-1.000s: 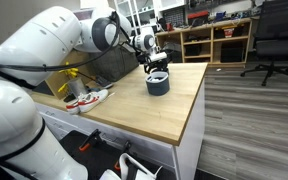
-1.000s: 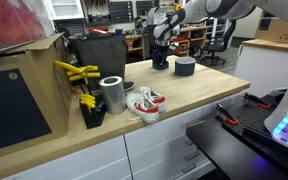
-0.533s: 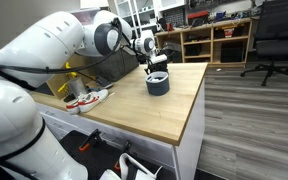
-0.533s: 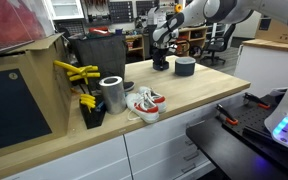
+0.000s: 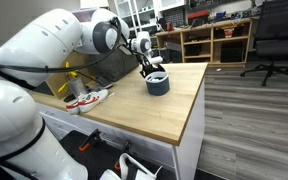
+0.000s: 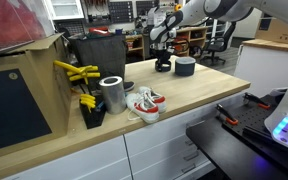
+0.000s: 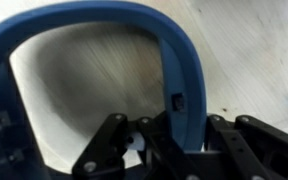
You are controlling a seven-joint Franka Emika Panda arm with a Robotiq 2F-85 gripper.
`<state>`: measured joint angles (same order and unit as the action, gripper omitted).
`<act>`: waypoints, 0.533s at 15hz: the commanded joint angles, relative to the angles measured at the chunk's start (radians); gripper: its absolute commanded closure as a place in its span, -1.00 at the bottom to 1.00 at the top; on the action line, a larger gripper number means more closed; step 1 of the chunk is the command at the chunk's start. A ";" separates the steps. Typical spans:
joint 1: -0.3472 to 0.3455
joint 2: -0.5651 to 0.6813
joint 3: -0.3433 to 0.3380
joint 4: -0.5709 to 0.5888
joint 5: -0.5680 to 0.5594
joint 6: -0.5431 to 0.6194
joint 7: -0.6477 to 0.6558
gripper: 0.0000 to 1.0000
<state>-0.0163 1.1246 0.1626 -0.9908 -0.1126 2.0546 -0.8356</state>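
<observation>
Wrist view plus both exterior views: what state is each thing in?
Tool: shut on the rim of the round blue bowl.
Round blue bowl: open side up on the light wooden table, rim gripped.
Silver metal can: upright.
Red-and-white shoe: lying on the table, untouched.

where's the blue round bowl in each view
in an exterior view: blue round bowl upper centre of the picture
in an exterior view: the bowl upper centre, at the gripper
wrist view: its rim arcs across the top, fingers shut on it
shared landmark: light wooden tabletop beneath it
</observation>
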 commanded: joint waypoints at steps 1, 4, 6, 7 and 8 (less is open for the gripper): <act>-0.011 -0.102 0.024 -0.173 -0.004 -0.015 -0.056 0.96; -0.003 -0.155 0.024 -0.264 0.006 -0.013 -0.110 0.96; -0.003 -0.189 0.031 -0.323 0.008 -0.014 -0.142 0.96; -0.005 -0.211 0.035 -0.360 0.009 -0.015 -0.155 0.96; -0.005 -0.231 0.037 -0.395 0.008 -0.013 -0.167 0.96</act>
<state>-0.0158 0.9946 0.1938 -1.2270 -0.1126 2.0531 -0.9535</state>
